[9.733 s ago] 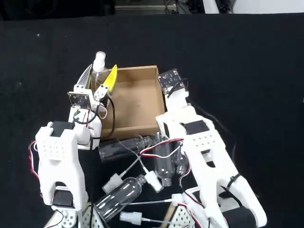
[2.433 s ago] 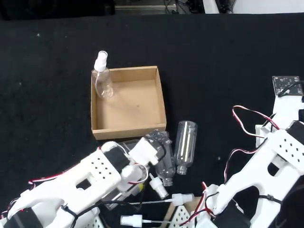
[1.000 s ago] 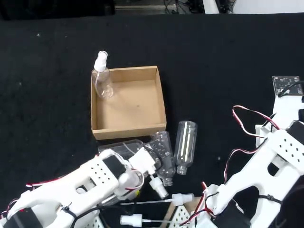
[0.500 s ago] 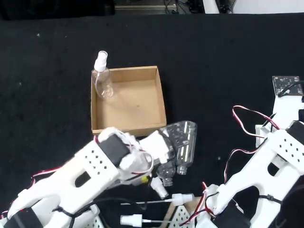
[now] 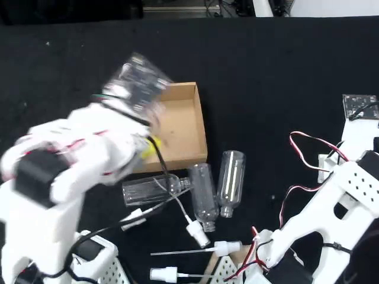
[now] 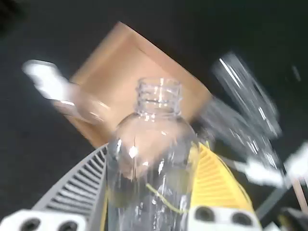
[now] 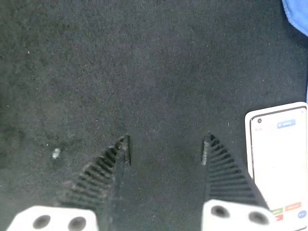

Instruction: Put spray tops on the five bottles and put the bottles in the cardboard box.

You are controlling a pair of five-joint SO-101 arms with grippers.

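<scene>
Fingers of right gripper, dark and ribbed, spread empty over matte black cloth desk. Above square brown cardboard box, left gripper clamps clear plastic bottle, threaded neck bare.

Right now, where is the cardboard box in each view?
High view: cardboard box centre-left, partly behind the left arm.
Left wrist view: box behind the neck of the held bottle.
Right wrist view: black table and a phone instead.
Shared landmark: the black table.
</scene>
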